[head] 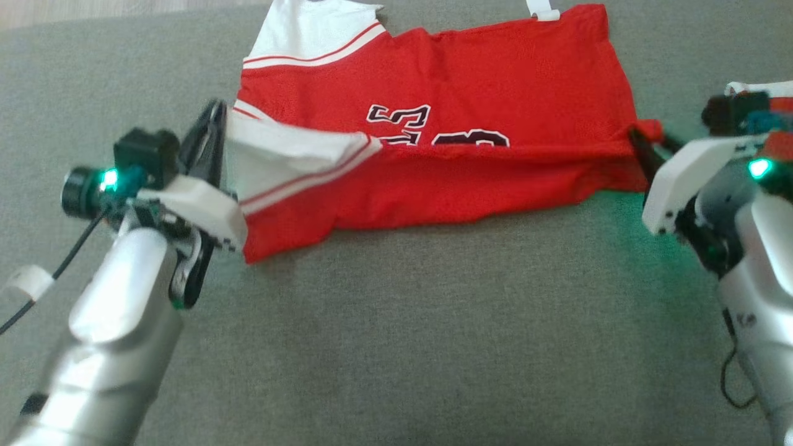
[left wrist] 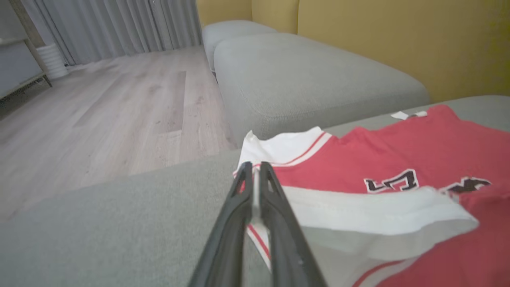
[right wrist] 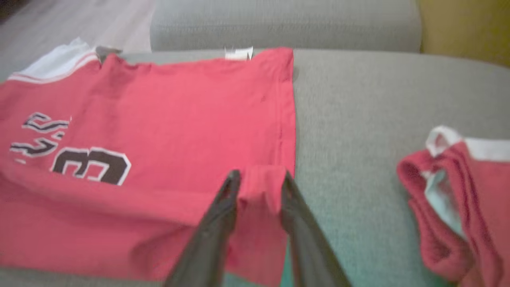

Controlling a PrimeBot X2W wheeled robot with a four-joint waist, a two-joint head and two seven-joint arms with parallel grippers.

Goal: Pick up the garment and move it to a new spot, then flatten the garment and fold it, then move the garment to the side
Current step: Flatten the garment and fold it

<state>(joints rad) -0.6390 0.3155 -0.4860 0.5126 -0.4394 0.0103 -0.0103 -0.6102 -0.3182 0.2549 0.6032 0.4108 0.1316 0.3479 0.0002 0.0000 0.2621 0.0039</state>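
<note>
A red bundle of cloth (right wrist: 450, 199) lies near the sofa's (head: 396, 322) right edge, apart from the jersey; a grey footstool (left wrist: 303, 71) stands beyond the far edge. The red jersey (head: 471, 80), white-sleeved and black-numbered, lies along the far edge, its near side folded over. The left gripper (left wrist: 253, 167) has its jaws closed on a white sleeve. The right gripper (right wrist: 259, 177) has its jaws slightly parted around a hem corner, grip unclear.

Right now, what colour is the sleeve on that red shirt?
White, edged with thin red stripes; the sleeve shows best in the left wrist view.
</note>
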